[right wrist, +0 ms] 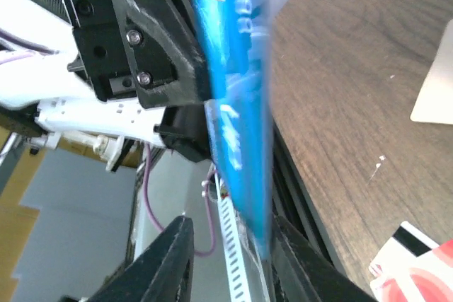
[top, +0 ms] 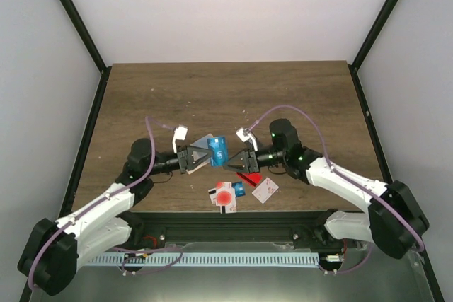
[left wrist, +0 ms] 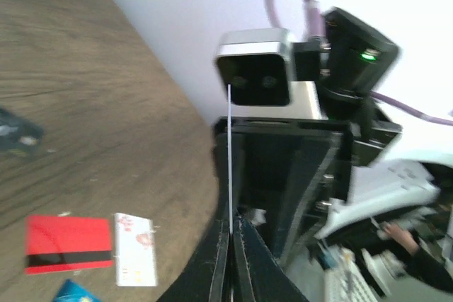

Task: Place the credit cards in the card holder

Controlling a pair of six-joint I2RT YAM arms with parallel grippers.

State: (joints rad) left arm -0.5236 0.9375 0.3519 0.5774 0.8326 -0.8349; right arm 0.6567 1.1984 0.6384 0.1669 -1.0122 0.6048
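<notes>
A blue credit card (top: 217, 151) is held upright above the table between both arms. My left gripper (top: 203, 157) is shut on it; in the left wrist view the card (left wrist: 229, 153) shows edge-on as a thin white line rising from the shut jaws (left wrist: 231, 240). My right gripper (top: 238, 160) is open around the card's other end; in the right wrist view the blue card (right wrist: 237, 97) stands between the spread fingers (right wrist: 232, 223), close to the right one. A pale flat piece (right wrist: 433, 95), greyish in the top view (top: 202, 141), may be the card holder.
On the table near the front edge lie a red card (top: 248, 177), a white card with small red marks (top: 265, 189), a white card with a big red dot (top: 225, 196) and another blue card (top: 240, 189). The red (left wrist: 69, 244) and white (left wrist: 134, 249) cards show in the left wrist view.
</notes>
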